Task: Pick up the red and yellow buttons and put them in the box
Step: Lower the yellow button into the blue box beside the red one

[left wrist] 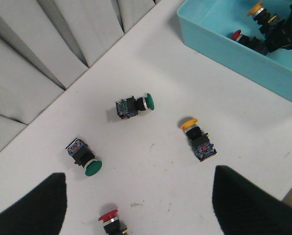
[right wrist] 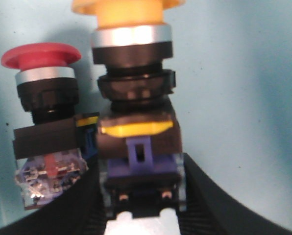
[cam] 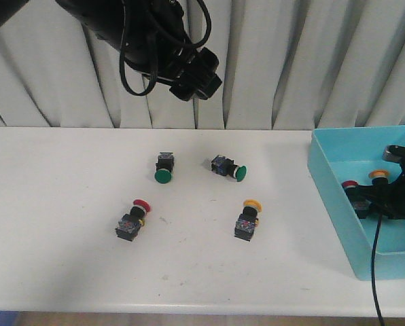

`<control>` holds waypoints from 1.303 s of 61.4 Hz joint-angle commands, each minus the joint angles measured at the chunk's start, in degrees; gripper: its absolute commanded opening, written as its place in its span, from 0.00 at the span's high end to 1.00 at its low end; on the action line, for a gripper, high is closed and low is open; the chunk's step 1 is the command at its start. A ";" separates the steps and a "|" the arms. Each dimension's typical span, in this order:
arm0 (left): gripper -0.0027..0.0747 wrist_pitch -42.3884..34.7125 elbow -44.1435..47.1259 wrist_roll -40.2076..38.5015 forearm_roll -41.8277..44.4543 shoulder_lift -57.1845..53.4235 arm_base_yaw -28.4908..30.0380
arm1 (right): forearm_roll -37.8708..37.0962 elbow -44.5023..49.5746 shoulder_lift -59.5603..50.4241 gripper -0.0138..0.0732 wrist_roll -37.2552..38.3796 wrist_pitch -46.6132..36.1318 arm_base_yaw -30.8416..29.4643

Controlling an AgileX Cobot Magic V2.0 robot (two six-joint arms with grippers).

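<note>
**Right pincer in box, yellow button between its fingers**

I see my right gripper (cam: 393, 187) inside the smooth turquoise plastic box (cam: 335, 197), ribbed black fingers (right wrist: 214, 200) opening around a yellow button (right wrist: 131, 98) with mushroom cap, metal collar and blocky body. A red button (right wrist: 45, 112) stands touching beside it. The left gripper (left wrist: 136, 205) hangs high, spread wide, nothing in it. Below it on the matte white table (cam: 53, 224): one red-capped button (cam: 132, 221), one yellow-capped button (cam: 247, 220), two green switches (cam: 164, 168).

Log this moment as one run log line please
right claw: opening around yellow button, inside box | red button: in box | left claw: open, raised | table: red, yellow, two green left
</note>
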 commanded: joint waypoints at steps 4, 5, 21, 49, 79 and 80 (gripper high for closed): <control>0.21 -2.43 -1.57 -0.53 0.06 -2.75 -0.16 | -0.33 -1.26 -3.73 0.37 -1.66 -1.32 -0.10; 0.21 -2.43 -1.57 -0.53 0.06 -2.75 -0.16 | -0.33 -1.26 -3.95 0.36 -1.61 -1.32 -0.10; 0.21 -2.54 -1.57 -0.53 0.06 -2.75 -0.16 | -0.71 -2.26 -10.55 0.27 -1.82 -0.42 -0.10; 0.21 -5.66 -1.57 -0.53 1.28 -3.18 -0.16 | 2.85 -2.66 -42.05 0.27 -10.56 -1.01 8.76; 0.48 -4.06 -1.52 -0.37 3.06 -12.47 -0.16 | 2.40 7.93 -75.38 0.57 -10.56 -3.49 18.36; 0.52 -3.74 -1.53 -0.26 3.06 -12.98 -0.16 | 2.18 8.45 -75.96 0.60 -10.56 -3.58 18.84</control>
